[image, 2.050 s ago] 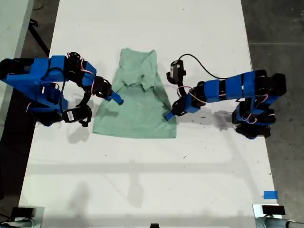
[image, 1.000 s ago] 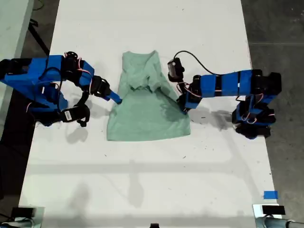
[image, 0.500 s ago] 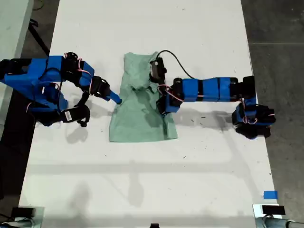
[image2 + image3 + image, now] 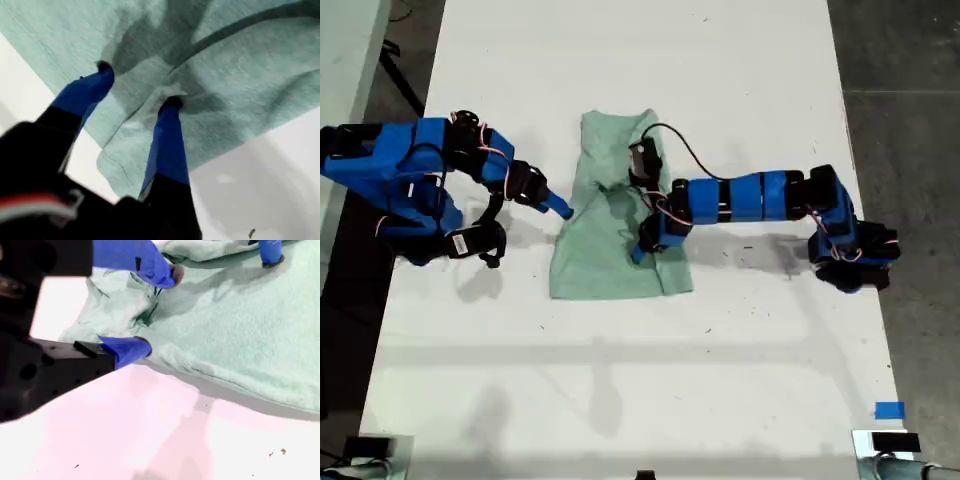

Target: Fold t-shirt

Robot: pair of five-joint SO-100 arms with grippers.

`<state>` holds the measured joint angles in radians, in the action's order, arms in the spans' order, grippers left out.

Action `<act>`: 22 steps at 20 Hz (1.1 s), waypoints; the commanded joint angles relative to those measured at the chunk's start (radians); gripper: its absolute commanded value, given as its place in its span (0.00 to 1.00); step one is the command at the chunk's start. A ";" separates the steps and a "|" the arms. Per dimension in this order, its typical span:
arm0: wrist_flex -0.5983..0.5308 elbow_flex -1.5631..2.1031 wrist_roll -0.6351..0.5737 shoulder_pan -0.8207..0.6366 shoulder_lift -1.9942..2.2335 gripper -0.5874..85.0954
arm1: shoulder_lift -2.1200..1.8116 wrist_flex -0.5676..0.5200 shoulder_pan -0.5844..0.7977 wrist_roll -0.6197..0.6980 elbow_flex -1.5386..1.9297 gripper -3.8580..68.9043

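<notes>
While reading the exterior view: logged the t-shirt (image 4: 605,262) flat on the bench (image 4: 620,380), already narrowed to a long strip. Placed my first claw (image 4: 638,252) over the t-shirt's middle, toward its hem, and my second claw (image 4: 562,209) just beside the t-shirt's long edge.

First wrist view: jaws moderately apart, both tips on the cloth, one on a raised fold, nothing pinched.

Second wrist view: jaws wide, straddling a bunched bit of the t-shirt's edge, not closed on it.

Judged step: laying a side panel inward. Advise lifting clear without dragging the fold, pinning the edge lightly, then smoothing toward the t-shirt's hem.
</notes>
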<state>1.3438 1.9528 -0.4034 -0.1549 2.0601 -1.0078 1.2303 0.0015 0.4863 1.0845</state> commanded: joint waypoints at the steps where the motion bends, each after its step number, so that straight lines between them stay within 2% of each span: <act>1: -0.020 0.000 0.021 0.002 0.034 0.27 | -0.184 0.106 0.020 0.026 -0.081 0.37; 4: -0.020 0.020 0.060 0.034 0.034 0.27 | -0.364 0.236 0.055 0.049 -0.035 0.35; 6: -0.023 0.048 0.103 0.072 0.034 0.27 | -0.503 0.275 0.080 0.049 0.067 0.34; 9: -0.055 0.097 0.166 0.126 0.026 0.27 | -0.721 0.256 0.127 0.043 0.301 0.32; 14: -0.100 0.146 0.198 0.143 0.014 0.27 | -1.052 0.127 0.189 0.029 0.689 0.29; 22: -0.186 0.149 0.192 0.112 -0.127 0.28 | -1.190 0.084 0.202 0.009 0.884 0.26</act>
<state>1.1980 2.1108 -0.2209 -0.0261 1.9512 -2.1322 1.3484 0.1841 0.5016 1.9604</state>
